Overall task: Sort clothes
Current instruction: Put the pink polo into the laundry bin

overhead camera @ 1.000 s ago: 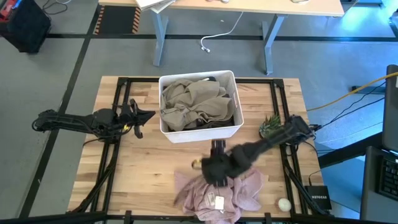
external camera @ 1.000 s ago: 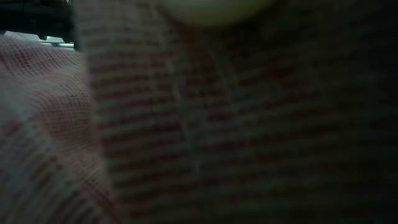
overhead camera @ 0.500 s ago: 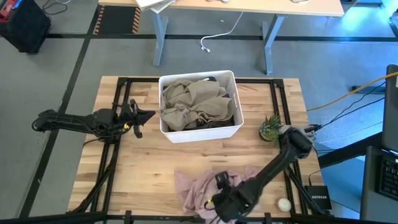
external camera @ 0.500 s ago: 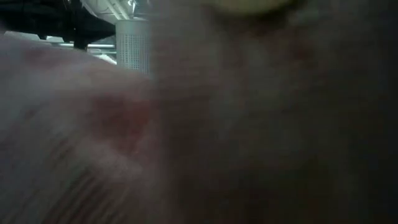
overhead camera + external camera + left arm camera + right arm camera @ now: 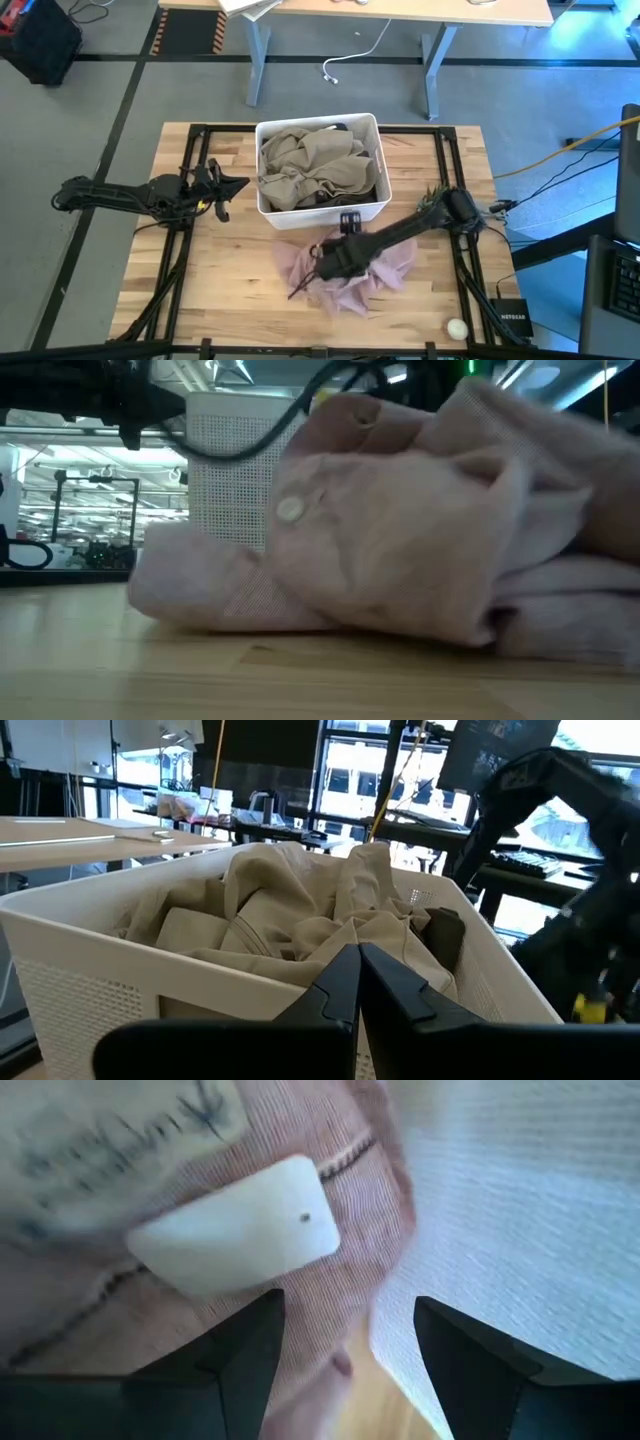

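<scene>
A mottled pink garment [image 5: 370,275] with a white label [image 5: 235,1230] lies bunched on the wooden table just in front of the white bin [image 5: 322,214]. In the low view [image 5: 400,560] its underside rests on the table. My right gripper [image 5: 322,265] is over the garment's left part, with its fingers open above the pink cloth. Olive-khaki clothes [image 5: 315,165] fill the bin, with a dark piece [image 5: 445,930] beside them. My left gripper [image 5: 243,184] is shut and empty left of the bin, its fingertips [image 5: 358,960] pointing at the bin wall. My right gripper is open and empty over the pink garment's edge, right beside the white label. The fingers come from above, slanting from the table's right. The garment's upper part is raised, and its lower part lies on the table.
A small green plant [image 5: 435,203] stands right of the bin by the right arm's base. A pale round ball [image 5: 457,327] lies at the near right corner. A black frame [image 5: 185,250] runs along the table's edges. Bare wood lies left of the garment.
My right gripper went down to the table's near edge onto the pink garment, then came back toward the bin. The garment has been dragged from the near edge toward the bin and bunched up, and it no longer covers the low camera.
</scene>
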You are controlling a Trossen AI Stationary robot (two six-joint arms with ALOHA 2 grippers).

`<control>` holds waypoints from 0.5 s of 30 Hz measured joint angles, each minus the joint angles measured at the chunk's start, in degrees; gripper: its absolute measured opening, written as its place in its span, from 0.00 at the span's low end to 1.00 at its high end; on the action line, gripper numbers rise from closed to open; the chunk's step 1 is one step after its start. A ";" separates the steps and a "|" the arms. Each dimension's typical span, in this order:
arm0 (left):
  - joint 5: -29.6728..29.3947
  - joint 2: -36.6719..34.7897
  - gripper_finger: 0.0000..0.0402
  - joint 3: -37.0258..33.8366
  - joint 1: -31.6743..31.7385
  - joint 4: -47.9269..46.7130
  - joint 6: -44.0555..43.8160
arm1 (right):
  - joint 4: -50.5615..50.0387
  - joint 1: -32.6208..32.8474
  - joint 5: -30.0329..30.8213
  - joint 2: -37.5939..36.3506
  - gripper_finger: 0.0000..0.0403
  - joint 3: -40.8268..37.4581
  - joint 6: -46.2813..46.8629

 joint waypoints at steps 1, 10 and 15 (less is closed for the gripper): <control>0.00 0.01 0.01 0.00 0.00 -0.03 -0.03 | -2.76 0.04 -0.36 -0.22 0.60 1.95 0.73; 0.00 -0.01 0.01 0.00 0.00 -0.05 -1.51 | -5.89 8.24 -5.06 -3.58 0.60 19.63 6.79; 0.00 0.00 0.01 0.00 0.00 -0.04 -2.85 | 6.73 13.48 -1.96 -3.58 0.60 19.88 5.90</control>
